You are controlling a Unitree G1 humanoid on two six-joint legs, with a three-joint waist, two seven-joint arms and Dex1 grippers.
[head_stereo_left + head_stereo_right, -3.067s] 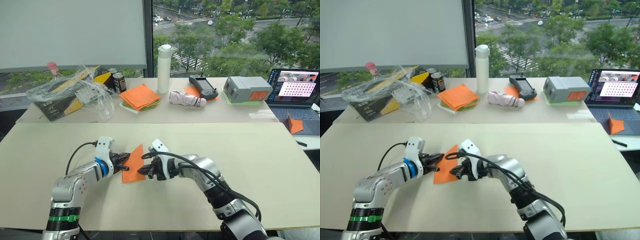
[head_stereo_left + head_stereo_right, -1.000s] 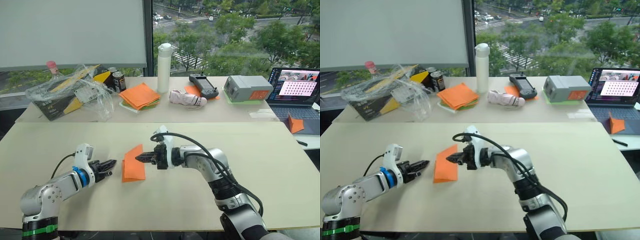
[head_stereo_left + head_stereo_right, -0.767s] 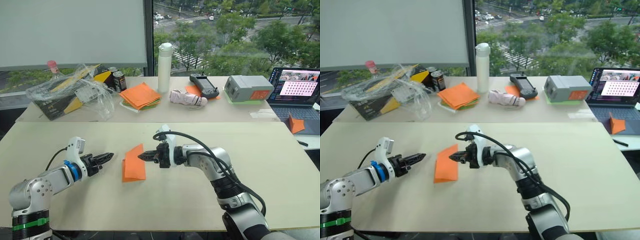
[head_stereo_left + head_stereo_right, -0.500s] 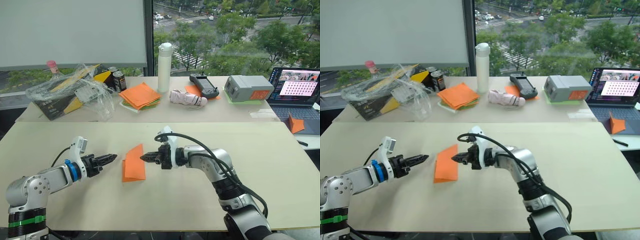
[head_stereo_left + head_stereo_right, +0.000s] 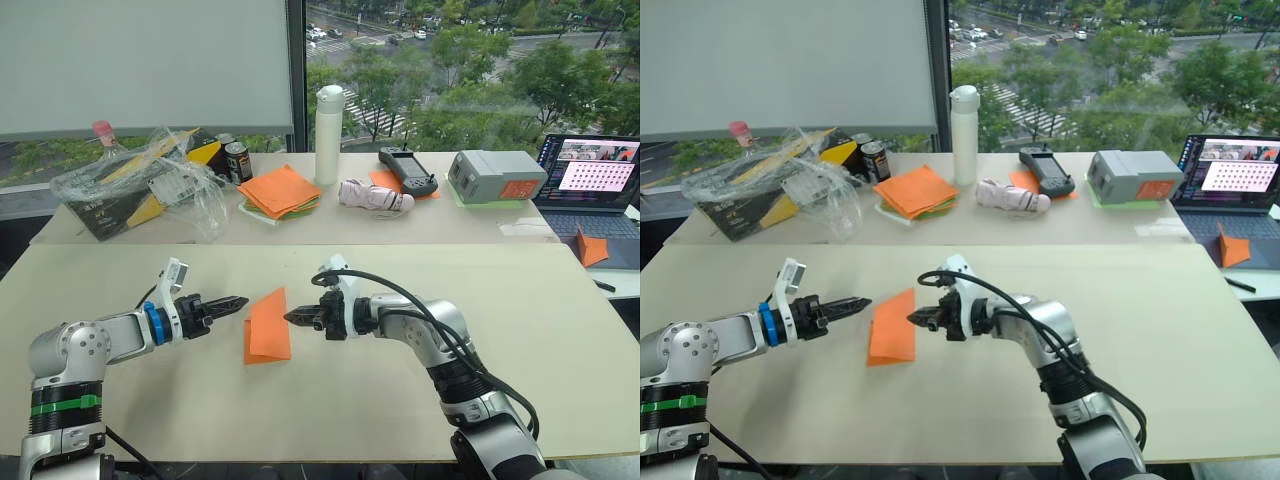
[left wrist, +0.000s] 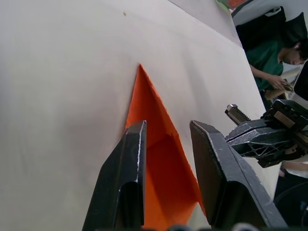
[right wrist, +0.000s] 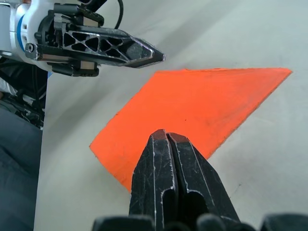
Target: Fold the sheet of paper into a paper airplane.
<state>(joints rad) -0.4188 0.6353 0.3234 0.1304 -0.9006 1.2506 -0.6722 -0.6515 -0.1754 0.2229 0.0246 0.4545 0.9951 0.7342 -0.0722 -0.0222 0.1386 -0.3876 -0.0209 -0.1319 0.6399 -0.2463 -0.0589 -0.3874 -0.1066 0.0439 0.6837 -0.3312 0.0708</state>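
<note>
Sheet of paper [image 5: 267,327] creased on table [image 5: 520,330], between left claw [image 5: 238,300] and right claw [image 5: 290,317].

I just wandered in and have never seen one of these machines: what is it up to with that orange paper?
The robot is partway through folding an orange sheet of paper, which lies on the pale table, creased into a pointed wedge. Its left gripper points at the paper from one side with a gap between its fingers. The right gripper, fingers pressed together, comes in from the other side. Neither is holding the paper.
</note>
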